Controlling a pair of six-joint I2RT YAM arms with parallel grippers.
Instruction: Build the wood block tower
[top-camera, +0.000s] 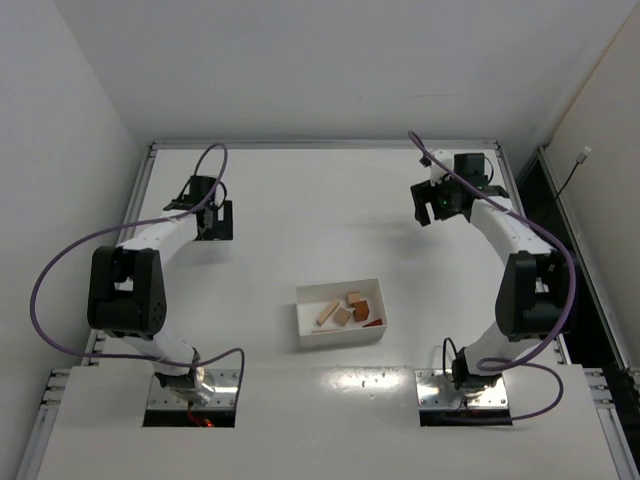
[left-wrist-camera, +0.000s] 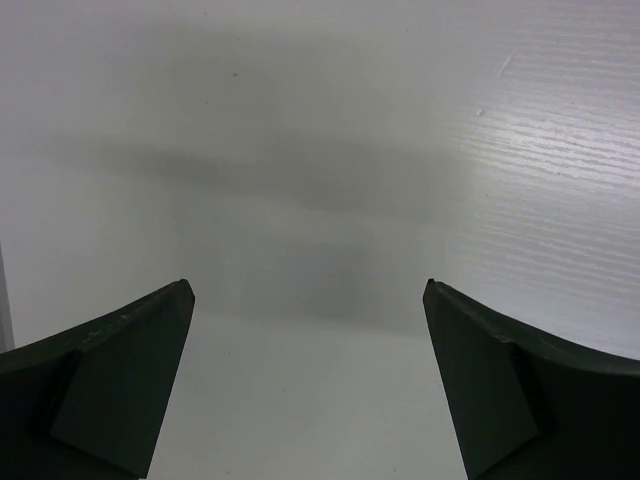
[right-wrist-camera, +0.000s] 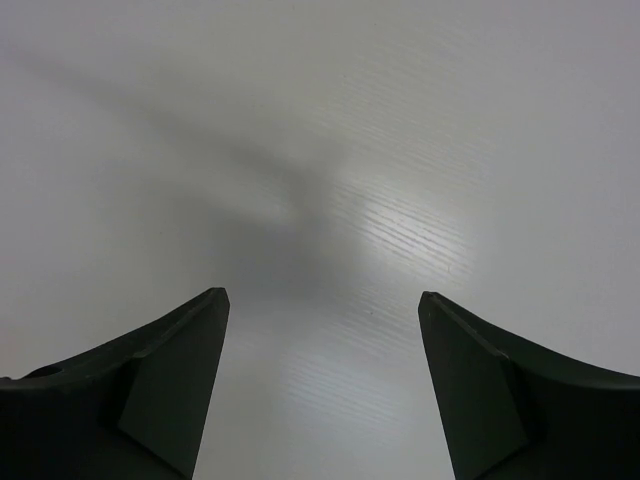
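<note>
Black left tool (top-camera: 212, 218) (left-wrist-camera: 308, 290): jaws spread wide and holding nothing; the wrist view shows only bare desk (top-camera: 300, 220) between the fingers.
Right tool (top-camera: 440, 200) (right-wrist-camera: 322, 295): jaws apart, a little narrower than the left; it grips nothing, with bare desk surface below.
Left tool position: over the far-left part of the desk, well apart from the tray (top-camera: 301, 318).
Right tool position: over the far-right part of the desk, also well apart from the tray.
Wood blocks (top-camera: 345, 312): lying loose and flat inside the tray, none stacked on another; neither tool touches them.
Block count: about five pieces can be made out, two pale tan and three reddish-orange. One tan piece is long and lies at a slant. The pieces are too small in the top view for a firm count.
Tray: one, white, rectangular and open-topped. It sits near the middle of the desk, toward the near side, between the two arm bases. Its walls ring the blocks on all four sides.
Cables: two, purple. The left cable (top-camera: 45, 275) and the right cable (top-camera: 568, 262) each loop off their own arm, away from the tray.
Arms: two, each bent at the elbow.
Base plates: two, metal, at the near edge.
</note>
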